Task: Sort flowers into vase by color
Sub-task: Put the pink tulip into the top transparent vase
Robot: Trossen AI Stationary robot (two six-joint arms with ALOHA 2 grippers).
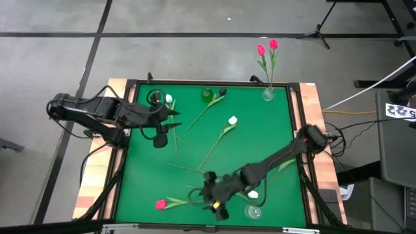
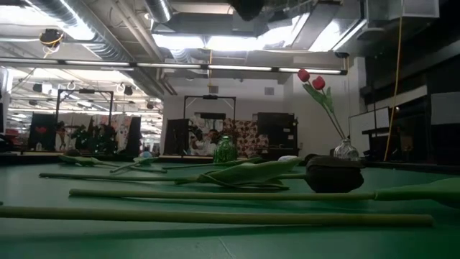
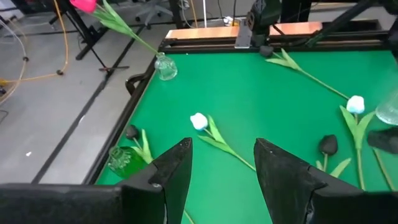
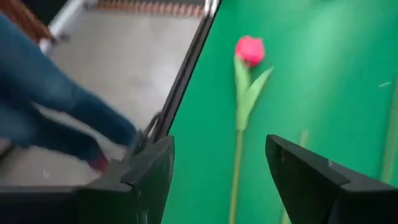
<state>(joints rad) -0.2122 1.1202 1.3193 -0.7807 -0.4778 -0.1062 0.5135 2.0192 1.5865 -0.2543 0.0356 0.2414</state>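
Now | right gripper point(image 1: 212, 197) by near edge | pink tulip point(image 1: 160, 204) beside

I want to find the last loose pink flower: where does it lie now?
In the high view, the pink tulip lies flat near the table's bottom-left edge, just left of the right tool.
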